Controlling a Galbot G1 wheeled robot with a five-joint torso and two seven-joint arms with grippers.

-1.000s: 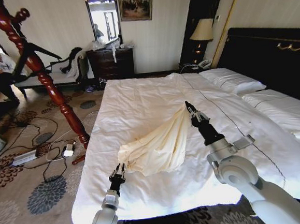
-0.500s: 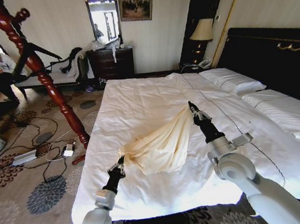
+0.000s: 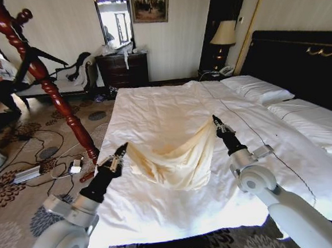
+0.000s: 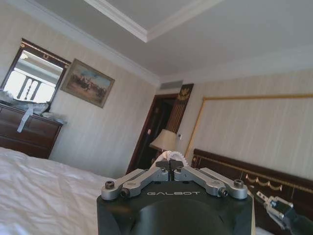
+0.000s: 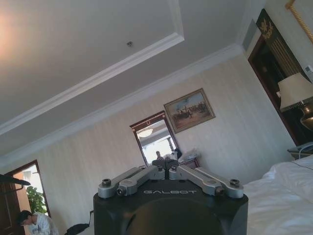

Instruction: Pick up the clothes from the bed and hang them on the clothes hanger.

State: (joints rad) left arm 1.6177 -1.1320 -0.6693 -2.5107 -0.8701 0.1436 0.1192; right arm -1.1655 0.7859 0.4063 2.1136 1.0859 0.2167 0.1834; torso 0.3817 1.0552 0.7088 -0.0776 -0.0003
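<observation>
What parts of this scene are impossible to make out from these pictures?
- Head view: the pale cream-yellow garment, stretched between left gripper and right gripper, hides the white bed beneath.
- Head view: the red-brown wooden coat stand is cut off at the top edge.
- Wrist views: each black gripper housing hides its fingertips' grip.

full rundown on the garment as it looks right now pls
The clothes are one pale cream-yellow garment of thin, soft fabric. It hangs stretched between the two hands, held up off the bed: the left hand pinches one upper corner, the right hand the other. The top edge sags in a curve between them, and the body drapes in loose folds, its lowest part near or brushing the white duvet. Sleeves cannot be told apart in the folds.
</observation>
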